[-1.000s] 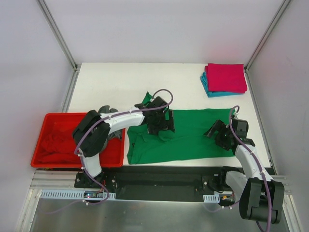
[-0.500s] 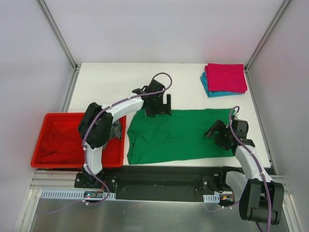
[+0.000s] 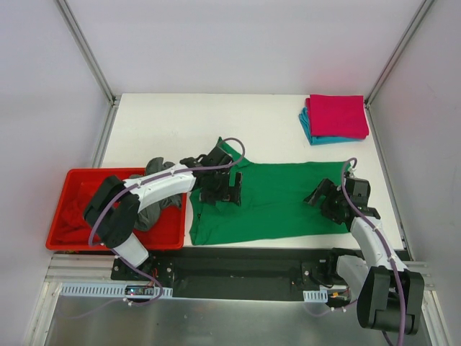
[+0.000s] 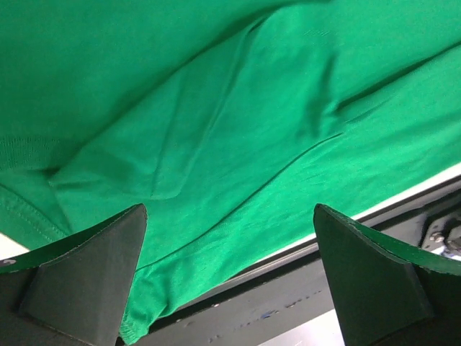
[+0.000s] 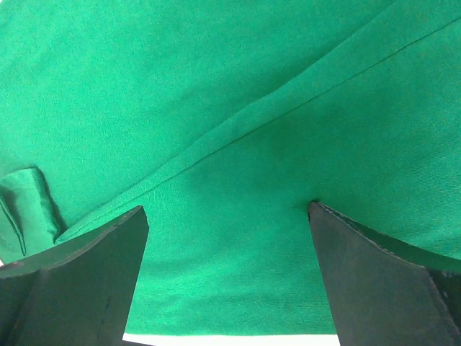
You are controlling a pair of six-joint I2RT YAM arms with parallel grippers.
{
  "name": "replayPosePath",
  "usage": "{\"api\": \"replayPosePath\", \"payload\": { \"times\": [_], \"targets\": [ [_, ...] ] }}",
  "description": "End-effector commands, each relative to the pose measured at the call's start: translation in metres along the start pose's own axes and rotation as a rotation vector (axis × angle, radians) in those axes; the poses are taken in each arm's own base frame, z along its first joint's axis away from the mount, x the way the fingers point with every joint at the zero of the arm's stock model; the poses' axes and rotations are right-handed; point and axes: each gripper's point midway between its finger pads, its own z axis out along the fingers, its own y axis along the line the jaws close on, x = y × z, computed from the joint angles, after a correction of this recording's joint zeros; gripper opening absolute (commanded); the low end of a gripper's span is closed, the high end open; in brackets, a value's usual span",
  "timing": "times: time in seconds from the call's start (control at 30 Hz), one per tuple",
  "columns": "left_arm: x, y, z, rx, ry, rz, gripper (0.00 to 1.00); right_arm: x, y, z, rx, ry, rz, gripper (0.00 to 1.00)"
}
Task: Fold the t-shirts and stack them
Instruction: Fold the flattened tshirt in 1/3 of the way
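Note:
A bright green t-shirt [image 3: 281, 202] lies spread across the near middle of the table, one sleeve [image 3: 229, 149] poking toward the back. My left gripper [image 3: 225, 189] hovers open over its left part; the left wrist view shows wrinkled green cloth [image 4: 216, 130] between the wide fingers [image 4: 230, 277]. My right gripper [image 3: 322, 196] stands open over the shirt's right end, with flat green cloth [image 5: 216, 108] and a seam between its fingers [image 5: 227, 277]. A folded magenta-pink t-shirt [image 3: 337, 115] rests on a folded teal t-shirt [image 3: 315, 137] at the back right. A dark grey t-shirt [image 3: 155, 210] lies in the tray's right part, over its back wall.
A red plastic tray [image 3: 72, 175] sits at the near left with a red t-shirt [image 3: 75, 216] crumpled inside. The table's near edge and the dark base rail [image 4: 324, 288] run just below the green shirt. Frame posts stand at the back corners.
My left arm swung out to the shirt's back edge, then came back nearer and left over the shirt's left part. The right arm has not moved.

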Motion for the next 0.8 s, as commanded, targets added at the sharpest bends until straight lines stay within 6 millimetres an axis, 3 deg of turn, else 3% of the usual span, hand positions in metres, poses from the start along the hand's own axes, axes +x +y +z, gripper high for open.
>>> {"api": "replayPosePath", "payload": {
  "times": [0.0, 0.17, 0.33, 0.5, 0.77],
  "targets": [
    [0.022, 0.007, 0.008, -0.007, 0.035, -0.038, 0.99, 0.014, -0.010, 0.004, 0.042, 0.044, 0.002, 0.96],
    [0.022, 0.007, 0.018, -0.005, 0.048, -0.046, 0.99, 0.013, -0.012, 0.004, 0.054, 0.041, -0.001, 0.96],
    [0.005, 0.012, 0.030, -0.062, 0.004, -0.035, 0.99, 0.013, -0.011, 0.004, 0.052, 0.039, -0.002, 0.96],
    [-0.028, 0.014, 0.031, -0.091, -0.073, -0.028, 0.99, 0.011, -0.010, 0.002, 0.051, 0.033, -0.005, 0.96],
    [-0.096, 0.052, 0.026, -0.129, -0.194, -0.176, 0.99, 0.013, -0.010, 0.002, 0.049, 0.042, -0.009, 0.96]
  ]
}}
